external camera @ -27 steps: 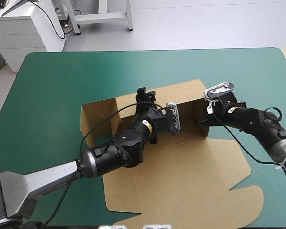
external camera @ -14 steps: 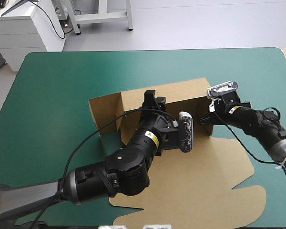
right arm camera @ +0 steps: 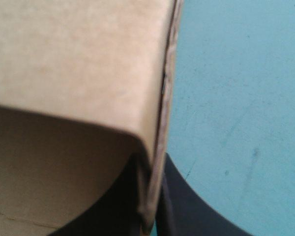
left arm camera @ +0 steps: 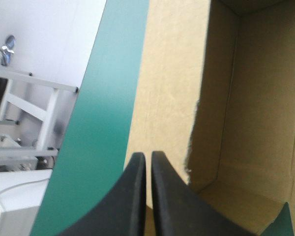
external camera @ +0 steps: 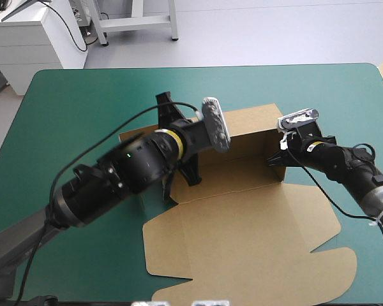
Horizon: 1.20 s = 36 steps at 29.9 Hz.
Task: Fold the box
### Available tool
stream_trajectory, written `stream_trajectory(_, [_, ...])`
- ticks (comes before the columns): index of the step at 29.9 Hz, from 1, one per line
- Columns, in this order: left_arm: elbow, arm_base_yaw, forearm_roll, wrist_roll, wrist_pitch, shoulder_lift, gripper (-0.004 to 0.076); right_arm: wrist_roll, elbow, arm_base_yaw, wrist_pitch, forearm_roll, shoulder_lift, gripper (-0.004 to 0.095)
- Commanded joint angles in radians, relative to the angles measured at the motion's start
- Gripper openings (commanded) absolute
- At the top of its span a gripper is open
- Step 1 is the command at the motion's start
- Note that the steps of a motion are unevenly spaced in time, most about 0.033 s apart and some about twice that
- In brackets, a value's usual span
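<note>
- The box lies at the middle of the high view, a little to the right, on the teal-green table. Its flat lid reaches toward the lower edge of the frame, and raised walls stand along its upper part.
- The right gripper, right of centre in the high view, is clamped on the box's right-hand wall. Its wrist view shows the board's edge pinched between the two black fingers.
- The left gripper is raised over the box's left end, just left of centre in the high view. Its fingers are pressed almost together with a thin slit between them and nothing seen in their hold. Ahead of it lie a wall and the box's inside.
</note>
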Motion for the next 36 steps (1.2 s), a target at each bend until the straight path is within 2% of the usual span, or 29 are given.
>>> stream_trajectory(1, [-0.076, 0.142, -0.104, 0.012, -0.031, -0.046, 0.0016, -0.001, -0.028, -0.003, -0.060, -0.004, -0.030, -0.0016])
stream_trajectory(9, [-0.062, 0.497, -0.433, 0.007, -0.003, -0.094, 0.0016, -0.001, -0.028, -0.003, -0.052, -0.004, -0.030, -0.0016])
stream_trajectory(12, [-0.026, 0.589, -0.487, 0.007, -0.021, -0.124, 0.0016, -0.001, -0.028, -0.003, -0.049, -0.006, -0.030, -0.0016])
stream_trajectory(16, [0.048, 0.654, -0.487, 0.007, -0.052, -0.181, 0.0015, -0.001, -0.028, -0.003, -0.043, -0.010, -0.030, -0.0016])
stream_trajectory(21, [0.205, 0.681, -0.469, -0.038, -0.144, -0.275, 0.0001, -0.001, -0.032, -0.003, -0.027, -0.012, -0.034, -0.0016])
stream_trajectory(25, [0.350, 0.681, -0.455, -0.086, -0.234, -0.379, -0.0008, -0.001, -0.065, -0.003, 0.050, -0.030, -0.034, -0.0016])
stream_trajectory(30, [0.496, 0.681, -0.403, -0.107, -0.236, -0.480, -0.0008, 0.020, -0.137, -0.003, 0.164, -0.030, -0.034, -0.0016])
stream_trajectory(33, [0.564, 0.681, -0.317, -0.177, -0.236, -0.533, -0.0008, 0.066, -0.192, -0.003, 0.253, -0.035, -0.034, -0.0016])
stream_trajectory(36, [0.617, 0.681, -0.248, -0.227, -0.225, -0.573, -0.0008, 0.108, -0.251, -0.003, 0.404, -0.057, -0.030, -0.0016])
